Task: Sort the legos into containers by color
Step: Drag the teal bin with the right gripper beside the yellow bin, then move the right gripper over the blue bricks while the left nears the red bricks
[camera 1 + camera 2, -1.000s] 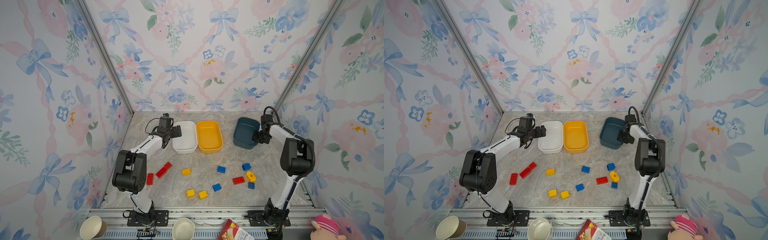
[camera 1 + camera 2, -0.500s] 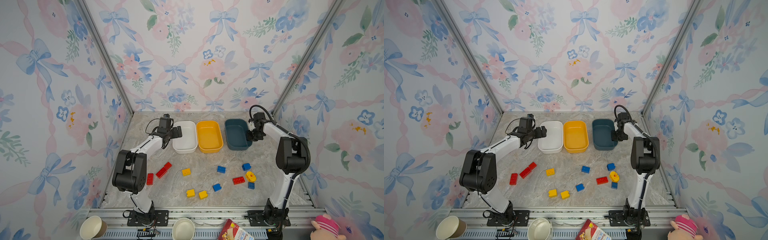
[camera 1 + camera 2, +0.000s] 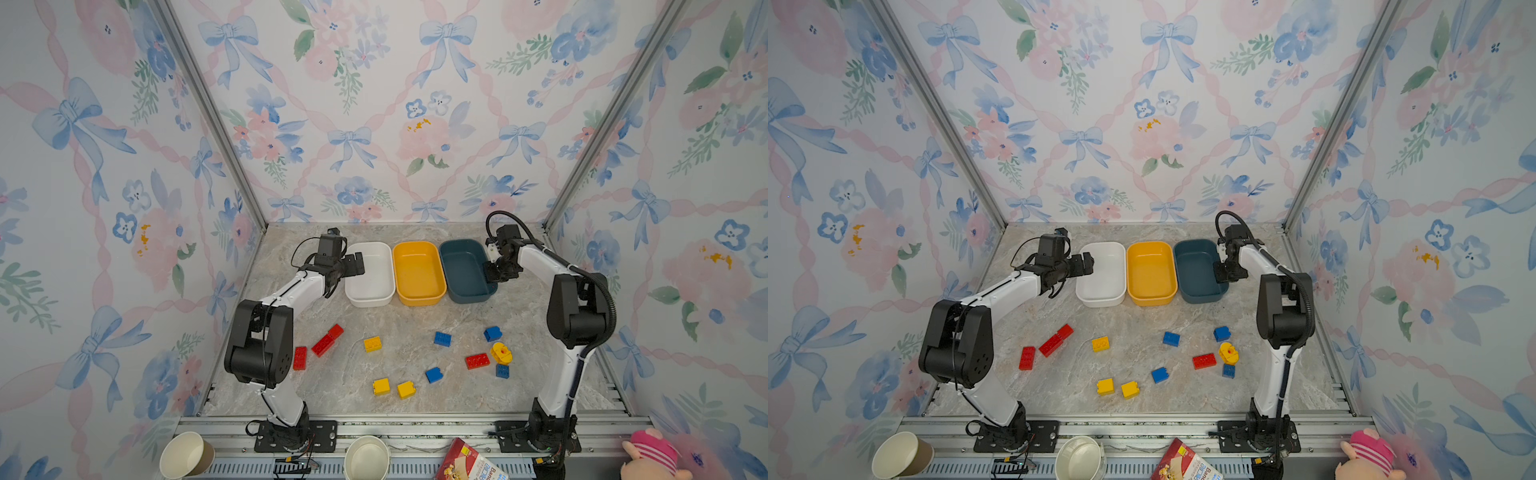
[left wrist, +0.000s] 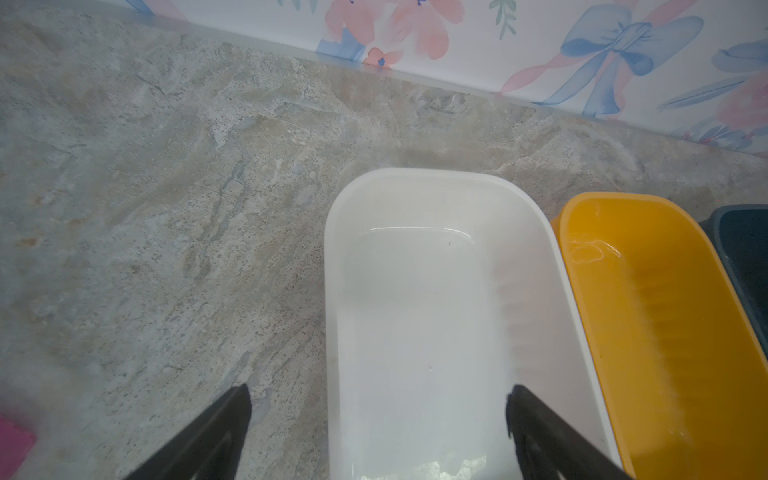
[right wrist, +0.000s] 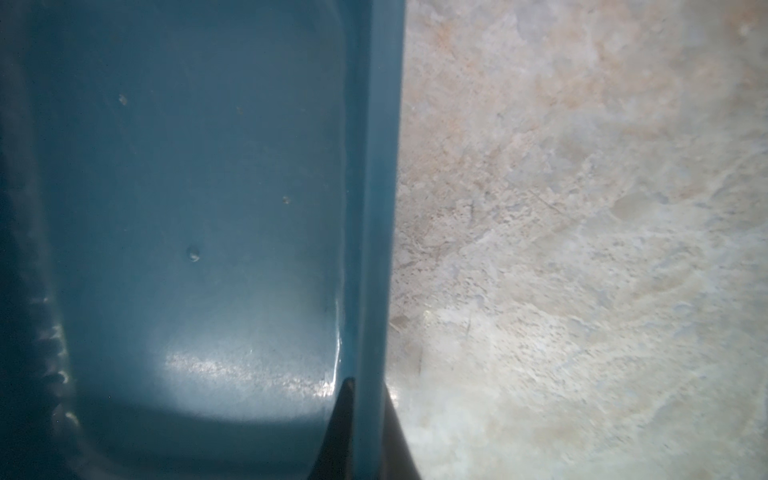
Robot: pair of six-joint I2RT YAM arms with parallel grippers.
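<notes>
Your three tubs stand in a row in the upper middle of both top views, each with its long axis running up the frame toward the back wall. The white tub (image 3: 371, 274) is on the left, the yellow tub (image 3: 417, 272) in the middle and the teal tub (image 3: 462, 268) on the right. Their long walls lie side by side, meeting or nearly so.

The legos lie loose on the marble table (image 3: 399, 320) below the tubs. At lower left the long red brick (image 3: 327, 340) lies on a diagonal, rising to the right. The short red brick (image 3: 300, 358) just beside it points lengthwise up the frame. A third red brick (image 3: 477, 360) at lower right lies almost level across the frame, just beside the rounded yellow piece (image 3: 501, 352). Yellow bricks (image 3: 381, 386) and blue bricks (image 3: 433, 375) are scattered between, well apart from the tubs.

Your left gripper (image 4: 378, 390) is spread wide and straddles the white tub's long wall on the left of the frame. In the left wrist view one finger (image 4: 216, 432) hangs over bare table and the other over the tub's floor. It holds nothing, and you cannot tell whether either finger touches the wall.

Your right gripper (image 5: 368, 415) is pinched tight on the teal tub's right-hand long rim, one finger inside the wall and one outside. In a top view the grip sits about midway along that rim.
</notes>
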